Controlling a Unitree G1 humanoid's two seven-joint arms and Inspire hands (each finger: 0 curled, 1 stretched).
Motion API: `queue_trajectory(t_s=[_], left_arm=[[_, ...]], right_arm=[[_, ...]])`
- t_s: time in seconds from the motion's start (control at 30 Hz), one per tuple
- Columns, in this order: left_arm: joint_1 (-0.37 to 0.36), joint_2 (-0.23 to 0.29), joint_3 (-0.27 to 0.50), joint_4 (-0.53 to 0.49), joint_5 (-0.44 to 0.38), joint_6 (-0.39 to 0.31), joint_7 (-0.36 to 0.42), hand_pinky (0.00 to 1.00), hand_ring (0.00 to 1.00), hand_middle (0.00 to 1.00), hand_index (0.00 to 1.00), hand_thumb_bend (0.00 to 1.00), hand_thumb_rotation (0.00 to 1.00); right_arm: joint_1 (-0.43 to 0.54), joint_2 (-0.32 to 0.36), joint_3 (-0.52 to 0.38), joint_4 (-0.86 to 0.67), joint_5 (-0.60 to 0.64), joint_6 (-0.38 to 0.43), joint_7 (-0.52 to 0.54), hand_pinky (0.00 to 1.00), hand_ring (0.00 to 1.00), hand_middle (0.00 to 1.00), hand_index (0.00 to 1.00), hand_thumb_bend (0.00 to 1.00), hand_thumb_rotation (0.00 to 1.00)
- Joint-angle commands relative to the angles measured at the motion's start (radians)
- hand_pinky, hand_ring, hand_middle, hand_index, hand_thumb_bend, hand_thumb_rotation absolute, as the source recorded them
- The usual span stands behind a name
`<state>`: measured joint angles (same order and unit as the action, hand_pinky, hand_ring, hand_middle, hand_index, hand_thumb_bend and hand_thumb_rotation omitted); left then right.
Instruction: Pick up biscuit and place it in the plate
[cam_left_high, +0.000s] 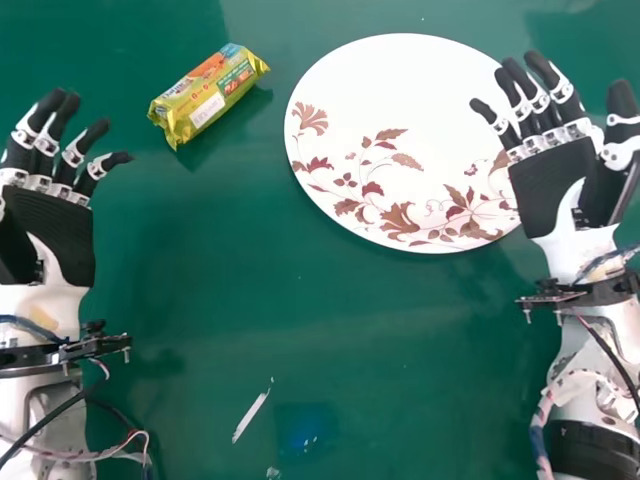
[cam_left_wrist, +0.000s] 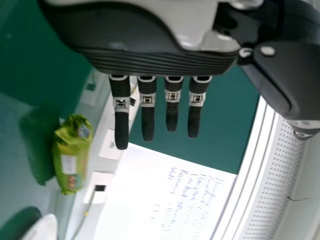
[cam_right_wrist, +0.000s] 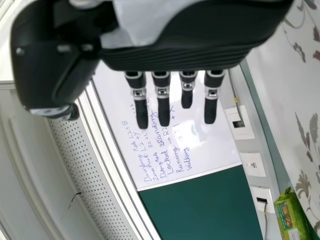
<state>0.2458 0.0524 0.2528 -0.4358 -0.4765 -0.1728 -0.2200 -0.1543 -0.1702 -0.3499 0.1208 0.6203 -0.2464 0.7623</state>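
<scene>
Green tabletop (cam_left_high: 300, 320), smooth, forms the work surface and fills the background of the head view. A pale streak (cam_left_high: 250, 417) marks its near part, beside a small dark blue patch (cam_left_high: 305, 430). Both wrist views also show a white board (cam_right_wrist: 200, 135) with handwritten lines, adjoining a green panel (cam_right_wrist: 200, 205). A perforated strip (cam_right_wrist: 95, 180) runs alongside the board, and wall sockets (cam_right_wrist: 241, 130) are mounted next to it.

Biscuit packet (cam_left_high: 208, 95): located on the tabletop, at the upper left of the head view, between the left hand and the plate. It is yellow-green with an orange printed area and a white label. It lies on its side surface at a slant, its upper right end directed toward the plate. It is apart from the plate and from both hands.

Plate (cam_left_high: 370, 90): round, white, located right of the packet in the head view. Red and brown leaf and flower decoration follows its left and near portions.

Left hand (cam_left_high: 50, 225): positioned at the left edge of the head view, left of and nearer than the packet. State: released, fingers extended, nothing grasped.

Right hand (cam_left_high: 555, 185): positioned at the right side of the head view. Its fingertips overlap the plate's right portion in that view; contact cannot be determined. State: released, fingers extended, nothing grasped.
</scene>
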Motion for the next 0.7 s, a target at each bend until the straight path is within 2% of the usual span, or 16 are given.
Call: queue_trajectory(t_s=[0.0,0.17,0.33,0.53,0.67], left_arm=[[0.012,0.001,0.001,-0.031,-0.014,0.006,0.002,0.6,0.8,0.9,0.82,1.0,0.62],[0.015,-0.001,0.003,-0.043,-0.021,-0.006,-0.003,0.56,0.77,0.88,0.82,1.0,0.64],[0.017,-0.006,-0.007,-0.044,-0.03,-0.005,-0.017,0.57,0.77,0.88,0.82,1.0,0.64],[0.024,-0.007,-0.017,-0.048,-0.03,0.0,-0.022,0.56,0.77,0.88,0.83,1.0,0.64],[0.028,0.001,-0.016,-0.05,0.011,-0.021,-0.023,0.57,0.78,0.88,0.83,1.0,0.63]], right_arm=[[0.042,0.019,0.012,0.006,-0.001,0.005,-0.01,0.85,0.92,0.89,0.86,0.77,0.32],[0.043,0.012,0.011,0.002,-0.012,-0.01,-0.018,0.86,0.93,0.9,0.88,0.78,0.32],[0.039,0.007,0.003,0.019,0.003,-0.007,-0.002,0.87,0.93,0.9,0.88,0.8,0.34],[0.037,0.006,0.002,0.023,0.002,-0.013,0.005,0.87,0.93,0.89,0.87,0.76,0.32],[0.043,0.007,0.004,0.013,0.01,0.0,0.006,0.89,0.94,0.9,0.86,0.73,0.32]])
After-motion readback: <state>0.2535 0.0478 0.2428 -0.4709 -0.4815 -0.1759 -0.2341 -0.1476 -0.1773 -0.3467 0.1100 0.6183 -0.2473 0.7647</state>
